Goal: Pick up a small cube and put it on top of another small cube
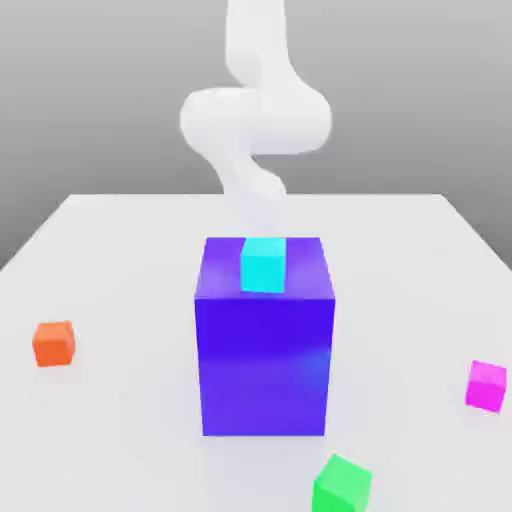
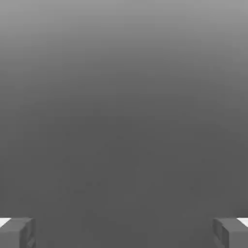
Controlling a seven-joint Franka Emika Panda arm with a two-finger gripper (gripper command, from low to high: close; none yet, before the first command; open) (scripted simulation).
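Four small cubes are in the exterior view. A cyan cube (image 1: 263, 265) rests on top of a tall blue-purple block (image 1: 264, 360) in the middle of the table. An orange cube (image 1: 54, 343) lies on the table at the exterior view's left, a magenta cube (image 1: 487, 384) at its right, and a green cube (image 1: 341, 485) near the front edge. The white arm (image 1: 255, 120) rises behind the tall block. In the hand view my gripper (image 2: 124, 233) is open, its grey fingertips (image 2: 17, 232) stand far apart with nothing between them, and only a plain grey backdrop lies ahead.
The white table (image 1: 120, 260) stretches around the tall block, which stands as the one big obstacle at its centre. The three loose cubes lie well apart from each other and from the block.
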